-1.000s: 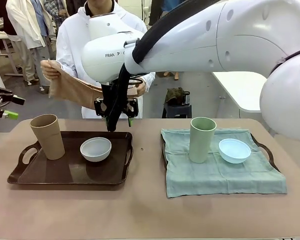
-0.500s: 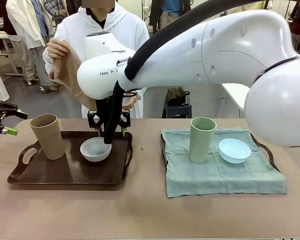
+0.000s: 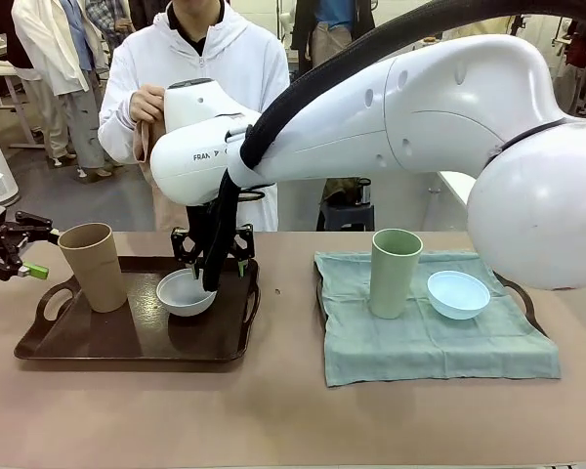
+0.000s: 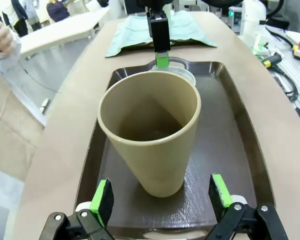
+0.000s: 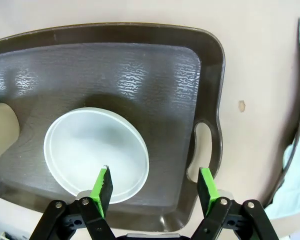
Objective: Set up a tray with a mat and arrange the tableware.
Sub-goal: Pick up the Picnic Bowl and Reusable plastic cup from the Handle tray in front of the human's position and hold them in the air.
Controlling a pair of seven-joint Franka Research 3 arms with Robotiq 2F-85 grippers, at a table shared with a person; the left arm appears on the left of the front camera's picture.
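Note:
A dark brown tray [image 3: 98, 344] at the left holds the tan tumbler [image 3: 93, 266] and the white bowl [image 3: 181, 293]. My right gripper [image 3: 212, 262] reaches across and hangs open just over that bowl. In the right wrist view one finger is over the inside of the white bowl [image 5: 92, 150] and the other is outside its rim. My left gripper [image 3: 20, 256] stands open at the far left. Its fingers are just to the left of the tan tumbler [image 4: 152, 125] without touching it. A green mat [image 3: 420, 342] covers the right tray, with the pale green tumbler [image 3: 395, 272] and light blue bowl [image 3: 458, 293] on it.
A person in a white top stands at the far side of the table and holds a tan cloth [image 3: 143, 145] hanging from chest height. My right arm's big white links span the upper middle of the front view. Bare tabletop [image 3: 273, 410] lies at the front.
My right gripper came down toward me onto the white bowl. The person let the tan cloth hang down. My left gripper edged toward the tan tumbler.

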